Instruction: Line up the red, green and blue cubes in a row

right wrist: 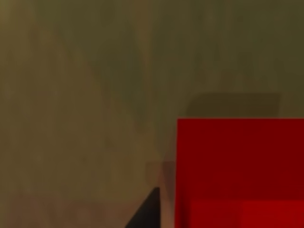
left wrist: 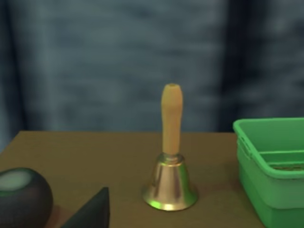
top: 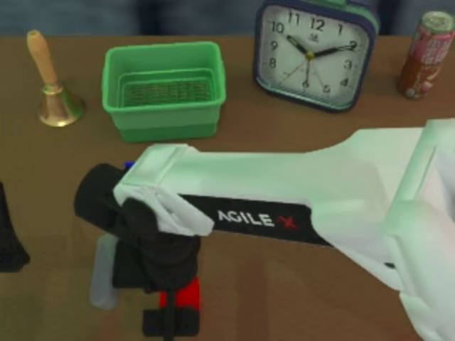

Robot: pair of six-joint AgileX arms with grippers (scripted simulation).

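Observation:
The red cube [top: 186, 293] sits near the table's front edge, left of centre. My right gripper [top: 170, 320] hangs over it at the end of the right arm, which stretches across from the right. Up close, the red cube [right wrist: 240, 173] fills one corner of the right wrist view. One black fingertip [right wrist: 148, 213] stands just beside it, with a thin gap between them. A sliver of the blue cube [top: 129, 165] peeks out from under the arm. The green cube is hidden. My left gripper [top: 8, 245] rests parked at the left edge.
Along the back stand a brass bell with a wooden handle [top: 53, 92], a green mesh-bottomed basket [top: 114, 71], an alarm clock [top: 313, 50] and a drinks can [top: 426, 53]. The left wrist view shows the bell [left wrist: 170, 166] and the basket [left wrist: 251, 156] too.

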